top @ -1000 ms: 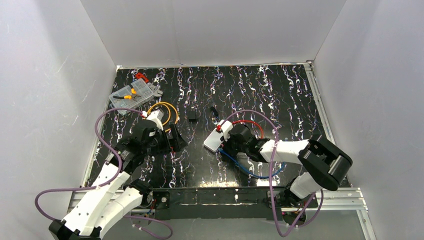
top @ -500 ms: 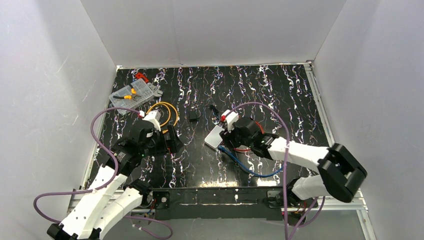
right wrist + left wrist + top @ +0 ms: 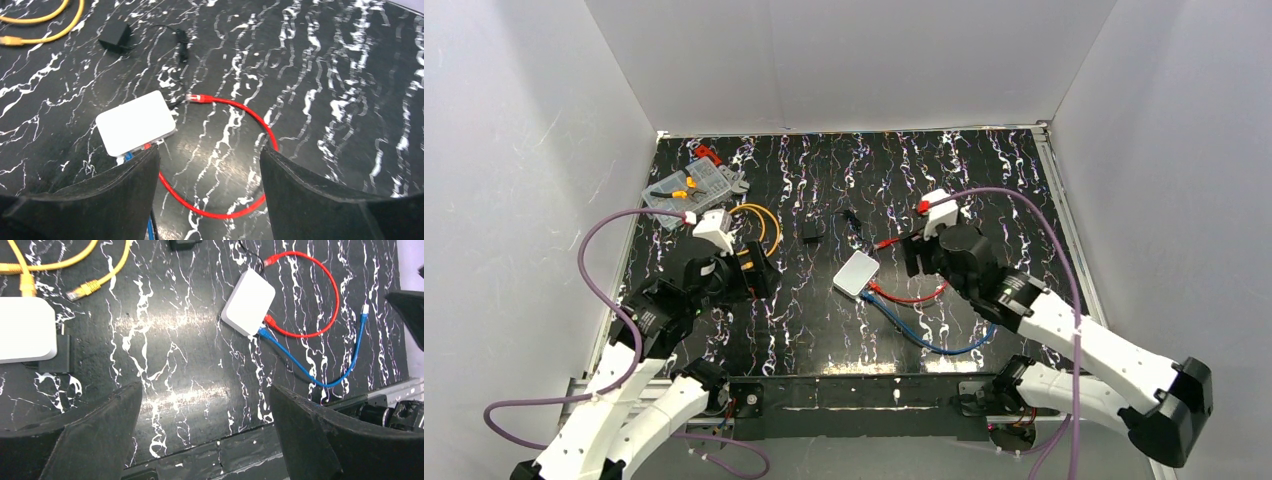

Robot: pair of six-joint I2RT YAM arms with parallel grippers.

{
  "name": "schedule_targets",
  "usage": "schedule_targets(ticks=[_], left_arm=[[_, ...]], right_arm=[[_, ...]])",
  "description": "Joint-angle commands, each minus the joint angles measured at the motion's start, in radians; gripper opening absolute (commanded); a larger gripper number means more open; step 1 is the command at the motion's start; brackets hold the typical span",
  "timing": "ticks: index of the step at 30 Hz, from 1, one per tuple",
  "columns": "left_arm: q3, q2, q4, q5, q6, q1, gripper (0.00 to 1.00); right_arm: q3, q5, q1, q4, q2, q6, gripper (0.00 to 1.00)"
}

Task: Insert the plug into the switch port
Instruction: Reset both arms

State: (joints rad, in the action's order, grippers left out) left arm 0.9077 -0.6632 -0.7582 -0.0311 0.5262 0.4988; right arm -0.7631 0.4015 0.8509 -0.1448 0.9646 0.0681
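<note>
The right gripper [image 3: 209, 154] is opened wide with nothing between its fingers, raised above the table just right of the middle and touching nothing. The left gripper [image 3: 206, 390] is likewise spread wide and empty, above the left half of the table. The flat grey-white box [image 3: 136, 122] is seen lying near the middle of the table, slightly toward the near edge. A red cable [image 3: 250, 116] and a blue cable [image 3: 324, 386] are plugged side by side into its near-facing edge, where the switch port [image 3: 161, 139] is located; single sockets cannot be made out. The red cable's loose plug [image 3: 197, 97] is laid just beside the box's far corner, in no socket. A black adapter [image 3: 114, 34] is placed farther back. Another white box [image 3: 25, 330] and a yellow cable [image 3: 85, 289] are found below the left arm, and a clear parts case [image 3: 692, 187] near the far left corner.
</note>
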Motion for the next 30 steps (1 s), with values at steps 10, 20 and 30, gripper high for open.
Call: schedule_targets(ticks=[10, 20, 30], left_arm=[[0.034, 0.077, 0.058, -0.155, -0.082, 0.001, 0.98], [-0.014, 0.110, 0.096, -0.203, -0.111, 0.001, 0.98], [-0.049, 0.123, 0.114, -0.147, -0.146, 0.000, 0.98]], right_arm=[[-0.093, 0.268, -0.005, -0.314, -0.341, 0.212, 0.81], [-0.084, 0.402, -0.005, -0.392, -0.396, 0.291, 0.83], [-0.078, 0.421, -0.005, -0.400, -0.393, 0.280, 0.84]])
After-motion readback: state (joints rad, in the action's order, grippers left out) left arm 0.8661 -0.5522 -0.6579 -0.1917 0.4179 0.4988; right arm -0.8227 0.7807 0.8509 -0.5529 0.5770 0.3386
